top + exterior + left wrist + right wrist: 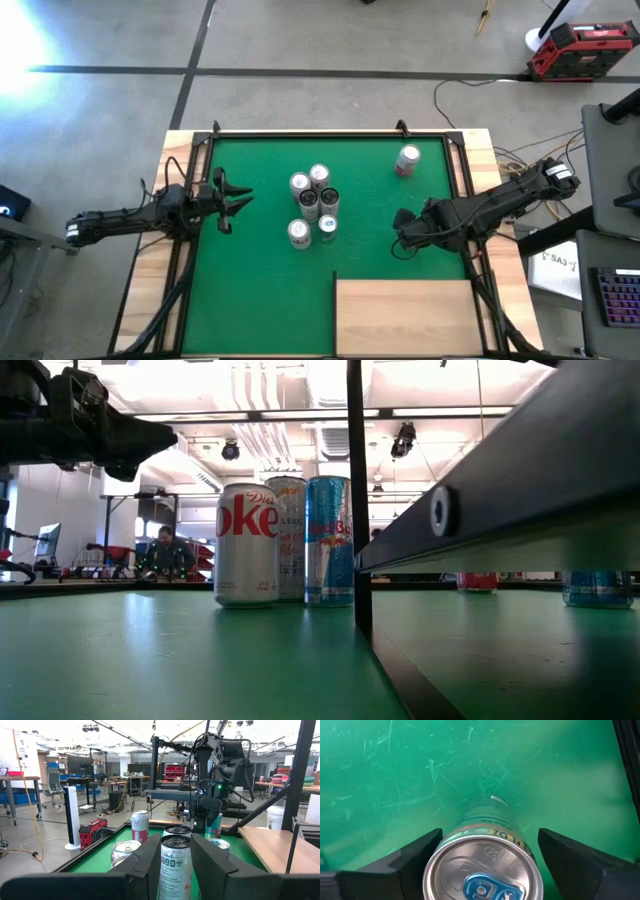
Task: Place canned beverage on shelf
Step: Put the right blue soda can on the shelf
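Observation:
My right gripper (402, 232) is over the green mat's right part, closing on a can with a silver top and blue tab (482, 880); in the high view the gripper hides that can. My left gripper (236, 200) is mostly shut at the mat's left side, pointing at a cluster of several upright cans (315, 205) and apart from them. One more can (407, 160) stands alone at the far right. The shelf (405, 315), a pale plywood panel, lies flat at the near right, just nearside of my right gripper. My right gripper is closing on the can with its two fingers, on opposite sides of its wall just below the top rim (434, 870). The fingers come from the table's right side, slanting down. The can stays upright, top up; I cannot tell whether its bottom is on the mat.
The mat (260, 290) has bare room on its near left and between the cluster and my right gripper. Black rails (455, 160) and wooden table edges frame it. In the low view a black bar (357, 500) stands beside the cluster. A person (165, 552) sits far off in the room.

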Motion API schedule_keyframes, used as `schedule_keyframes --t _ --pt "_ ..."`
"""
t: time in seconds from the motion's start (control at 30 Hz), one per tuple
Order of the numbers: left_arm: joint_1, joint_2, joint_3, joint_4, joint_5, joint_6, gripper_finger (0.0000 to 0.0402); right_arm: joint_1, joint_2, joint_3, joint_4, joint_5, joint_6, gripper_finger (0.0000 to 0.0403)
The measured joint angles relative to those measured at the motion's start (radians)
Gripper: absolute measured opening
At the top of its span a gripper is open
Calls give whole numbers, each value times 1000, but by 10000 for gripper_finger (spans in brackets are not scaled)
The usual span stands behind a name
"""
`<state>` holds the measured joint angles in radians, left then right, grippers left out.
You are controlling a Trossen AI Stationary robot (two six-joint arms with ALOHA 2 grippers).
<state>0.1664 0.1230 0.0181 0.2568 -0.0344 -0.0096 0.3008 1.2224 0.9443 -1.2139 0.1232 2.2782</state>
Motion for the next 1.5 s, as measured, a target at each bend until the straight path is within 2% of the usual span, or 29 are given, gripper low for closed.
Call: schedule_keyframes --t 0.2,0.6,1.0,1.2,1.5 --pt "0 0 0 0 0 0 88 0 8 1 18 -22 16 224" --pt "0 0 0 0 0 0 88 0 1 3 31 -30 -69 224" --pt "0 0 0 0 0 0 88 12 -10 212 -173 -68 -223 224" --pt "0 0 0 0 0 0 88 90 -10 254 -201 -73 -231 224" --pt "0 0 0 0 0 0 88 288 -11 279 -215 -82 -74 224"
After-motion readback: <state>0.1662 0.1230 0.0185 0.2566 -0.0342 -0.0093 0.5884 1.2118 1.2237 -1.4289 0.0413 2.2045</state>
